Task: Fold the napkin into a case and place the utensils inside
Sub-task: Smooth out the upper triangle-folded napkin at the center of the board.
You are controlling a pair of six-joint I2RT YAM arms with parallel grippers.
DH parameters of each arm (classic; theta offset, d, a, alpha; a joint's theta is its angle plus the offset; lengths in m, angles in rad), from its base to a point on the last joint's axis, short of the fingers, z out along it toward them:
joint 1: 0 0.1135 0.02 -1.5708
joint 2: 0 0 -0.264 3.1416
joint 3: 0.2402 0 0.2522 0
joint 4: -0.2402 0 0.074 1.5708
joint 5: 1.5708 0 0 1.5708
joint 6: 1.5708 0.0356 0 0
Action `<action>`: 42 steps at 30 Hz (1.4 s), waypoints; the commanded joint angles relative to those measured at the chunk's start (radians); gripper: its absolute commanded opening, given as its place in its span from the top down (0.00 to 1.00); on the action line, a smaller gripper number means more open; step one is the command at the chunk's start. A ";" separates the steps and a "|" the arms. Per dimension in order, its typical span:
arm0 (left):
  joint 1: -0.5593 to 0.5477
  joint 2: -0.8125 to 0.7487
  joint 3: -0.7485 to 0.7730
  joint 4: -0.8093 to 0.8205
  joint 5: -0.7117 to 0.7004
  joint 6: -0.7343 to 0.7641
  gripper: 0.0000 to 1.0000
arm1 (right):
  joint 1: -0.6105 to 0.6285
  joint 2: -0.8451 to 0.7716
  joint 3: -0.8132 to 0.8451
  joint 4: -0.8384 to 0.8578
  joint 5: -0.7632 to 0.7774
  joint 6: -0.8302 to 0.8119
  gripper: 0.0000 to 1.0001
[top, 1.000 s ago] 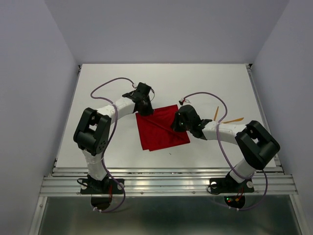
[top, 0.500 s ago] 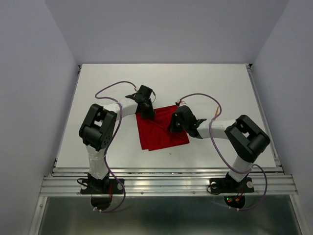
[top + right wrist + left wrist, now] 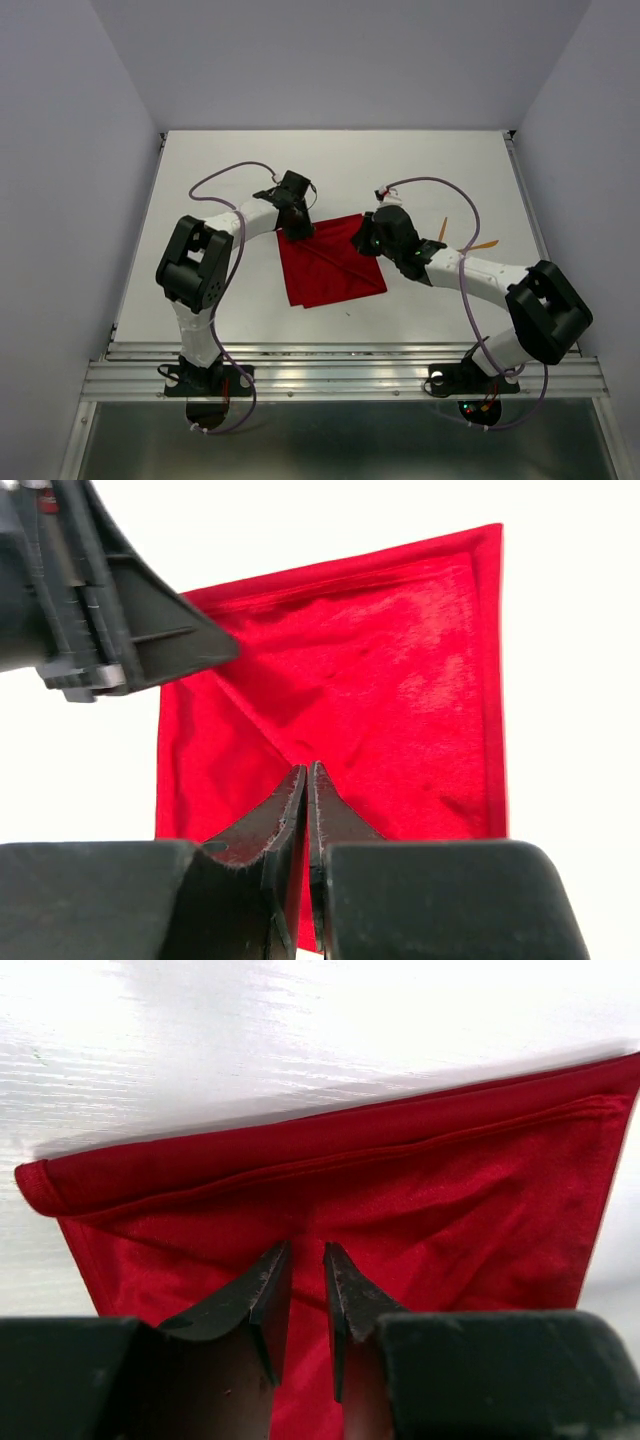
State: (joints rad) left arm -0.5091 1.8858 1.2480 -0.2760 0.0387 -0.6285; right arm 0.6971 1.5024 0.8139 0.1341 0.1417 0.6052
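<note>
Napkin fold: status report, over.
Left gripper parted, tips on napkin. Right gripper shut over it. Napkin flat, creased, fold unfinished. Utensils lie apart, rightward.

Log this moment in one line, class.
napkin: partly folded | left gripper: slightly open, tips on napkin | right gripper: shut, over napkin | utensils: outside napkin
</note>
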 commanded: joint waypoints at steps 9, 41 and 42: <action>-0.005 -0.070 0.044 -0.019 0.020 0.023 0.69 | 0.002 0.085 0.050 0.013 -0.129 -0.015 0.92; -0.055 -0.014 -0.033 0.038 0.102 0.052 0.69 | 0.015 0.130 0.064 0.036 -0.016 -0.010 0.92; -0.055 -0.008 -0.033 0.041 0.101 0.053 0.69 | 0.004 0.095 0.054 0.030 -0.008 -0.022 0.91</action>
State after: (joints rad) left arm -0.5640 1.8656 1.2179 -0.2497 0.1425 -0.5987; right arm 0.7139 1.7016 0.8845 0.1562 0.0486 0.6048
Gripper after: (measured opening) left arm 0.309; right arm 0.081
